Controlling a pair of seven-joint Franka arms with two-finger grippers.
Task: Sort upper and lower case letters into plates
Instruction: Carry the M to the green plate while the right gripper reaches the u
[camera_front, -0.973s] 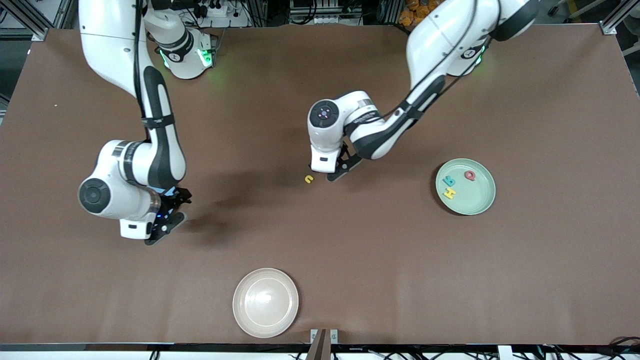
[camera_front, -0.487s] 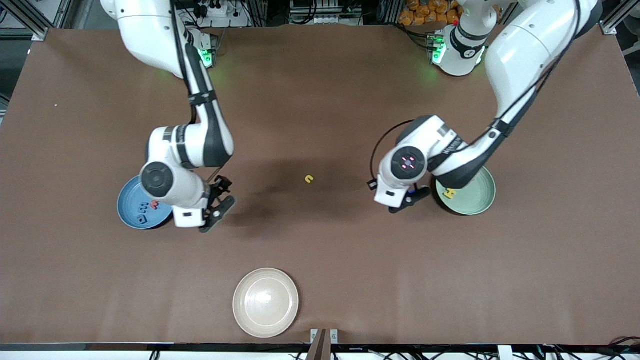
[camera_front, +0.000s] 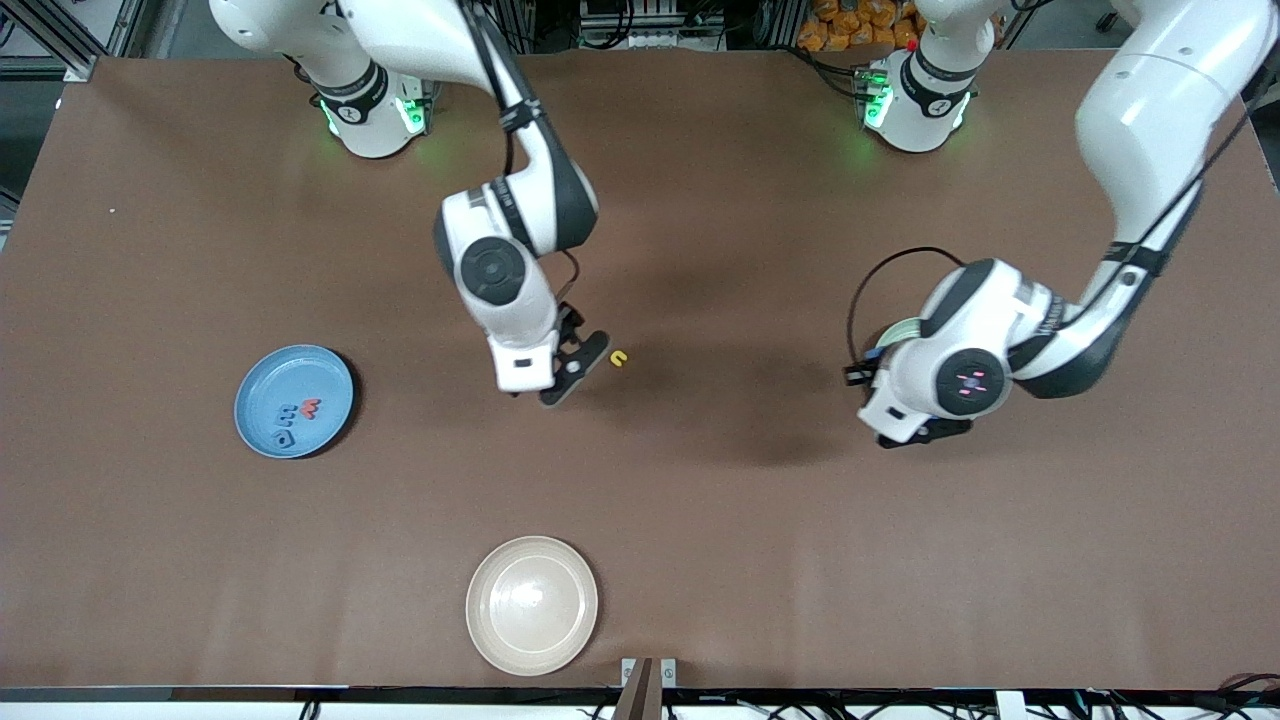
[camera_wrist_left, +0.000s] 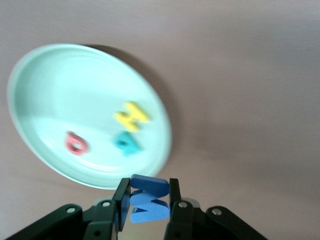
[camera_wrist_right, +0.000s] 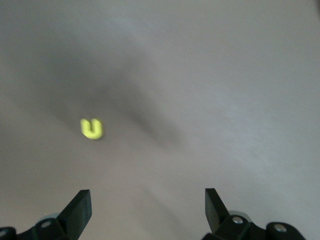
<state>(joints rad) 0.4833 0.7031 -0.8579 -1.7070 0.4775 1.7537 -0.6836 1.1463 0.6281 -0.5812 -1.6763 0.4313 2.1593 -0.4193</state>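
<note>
The left gripper (camera_wrist_left: 145, 202) is clamped on a blue foam letter (camera_wrist_left: 146, 198), a flat W-like shape pinched between its fingers, and hangs over the edge of the mint green plate (camera_wrist_left: 45, 75). In that plate lie a yellow letter (camera_wrist_left: 131, 116), a teal letter (camera_wrist_left: 127, 143) and a red ring-shaped letter (camera_wrist_left: 76, 143).

The right gripper (camera_front: 577, 362) hangs with its jaws spread wide and empty over the brown table (camera_front: 700, 500) near mid-table. A small yellow u-shaped letter (camera_front: 619, 357) lies flat on the table at about three o'clock of it in the front view.

The blue plate (camera_front: 293, 401) sits toward the right arm's end and holds a red letter (camera_front: 310, 408) and two dark blue letters (camera_front: 286, 425).

A cream plate (camera_front: 531, 604) rests at six o'clock, nearest the front camera.
</note>
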